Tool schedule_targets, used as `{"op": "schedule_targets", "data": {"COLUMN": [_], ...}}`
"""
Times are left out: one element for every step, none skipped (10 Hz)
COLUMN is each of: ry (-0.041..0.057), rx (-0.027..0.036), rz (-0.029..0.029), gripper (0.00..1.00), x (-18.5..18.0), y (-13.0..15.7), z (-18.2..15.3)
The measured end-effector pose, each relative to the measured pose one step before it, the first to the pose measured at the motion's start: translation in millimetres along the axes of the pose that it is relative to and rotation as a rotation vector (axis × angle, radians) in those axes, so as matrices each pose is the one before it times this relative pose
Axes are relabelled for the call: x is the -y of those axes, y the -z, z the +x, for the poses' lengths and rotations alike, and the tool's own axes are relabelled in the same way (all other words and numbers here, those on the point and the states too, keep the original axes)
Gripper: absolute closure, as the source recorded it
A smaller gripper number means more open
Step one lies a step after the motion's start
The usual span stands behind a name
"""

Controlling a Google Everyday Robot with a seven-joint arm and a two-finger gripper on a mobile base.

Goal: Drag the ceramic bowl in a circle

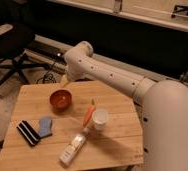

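The gripper, its grip impossible to tell, hangs just behind the glossy round ceramic bowl, seemingly near the wooden worktop's far edge.

Single cam view: high vantage, looked down & fwd across worktop, mid-range, most of top in frame. White arm filled lower right, large & close to lens. Its end effector sat over worktop's far edge, just behind ceramic bowl.
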Motion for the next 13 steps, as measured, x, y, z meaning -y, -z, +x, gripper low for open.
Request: {"op": "schedule_targets", "data": {"ry": [0.01283, 0.00585, 0.00406, 0.00511, 0.00631, 0.01046, 0.01119, 0.0192, 0.0164, 0.0235, 0.01677, 0.02446, 0.01294], "rx": [0.01224, 0.0119, 0.01401, 0.01811, 0.01611, 0.01646, 0.01264, 0.01652, 0.00878, 0.0089, 0.00471, 0.00655, 0.00376], "rz": [0.02582, 0.01835, 0.01051, 0.00568, 0.00264, 0.00088, -0.00031, -0.00155, -0.00381, -0.00384, -0.00036, -0.0018, 0.00048], "gripper": [0.2, 0.2, 0.2, 0.2, 0.2, 0.2, 0.2, 0.23, 0.3, 0.42, 0.5, 0.62, 0.7], "x": [-6.22, -4.98, -4.39, -4.08, -1.53, 2.0, 3.6, 6.62, 4.49, 6.71, 5.6, 6.96, 4.05], "y": [-20.6, -15.31, -12.56, -12.64, -10.7, -10.49, -7.95, -9.94, -5.53, -5.5, -2.97, -3.79, -1.78], "z": [-3.47, -3.5, -4.32, -5.37, -4.12, -3.08, -1.77, -2.09, -0.81, -0.01, 1.03, 0.61, 0.04]}}
